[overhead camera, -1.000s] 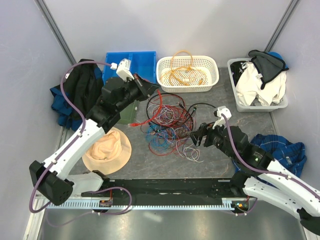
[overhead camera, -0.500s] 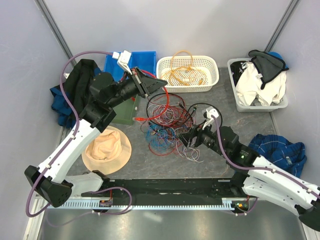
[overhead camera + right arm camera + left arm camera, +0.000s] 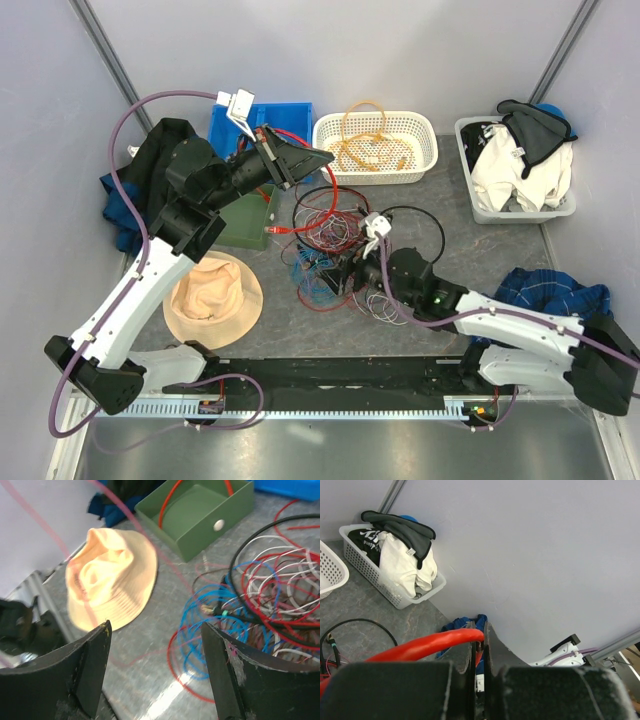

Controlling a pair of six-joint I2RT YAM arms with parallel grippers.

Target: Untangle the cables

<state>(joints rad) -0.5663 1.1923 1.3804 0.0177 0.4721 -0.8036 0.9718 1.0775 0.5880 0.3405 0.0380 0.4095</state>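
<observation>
The cables (image 3: 335,238) lie in a tangle of red, blue, white and black wires at the table's middle. My left gripper (image 3: 322,158) is raised behind the tangle, shut on a thick red cable (image 3: 420,647). That red cable (image 3: 325,195) arcs down to a free plug end at the left of the pile. In the left wrist view the jaws (image 3: 479,640) pinch it near their tips. My right gripper (image 3: 345,272) hangs low over the tangle's near-left side, open, with nothing between its fingers (image 3: 235,675). Blue coils (image 3: 210,610) and a thin red loop lie just beyond them. An orange-yellow cable (image 3: 365,140) sits in the white basket.
White basket (image 3: 425,150) at the back. Blue bin (image 3: 225,125) and green open box (image 3: 245,225) to the left of the tangle. Tan hat (image 3: 213,298) at front left. Grey basket of clothes (image 3: 560,205) at back right, blue cloth (image 3: 555,295) on the right, dark clothes (image 3: 160,180) on the left.
The left gripper rose and swung right toward the back, drawing the red cable up. The right arm reached left over the tangle, its gripper staying open.
</observation>
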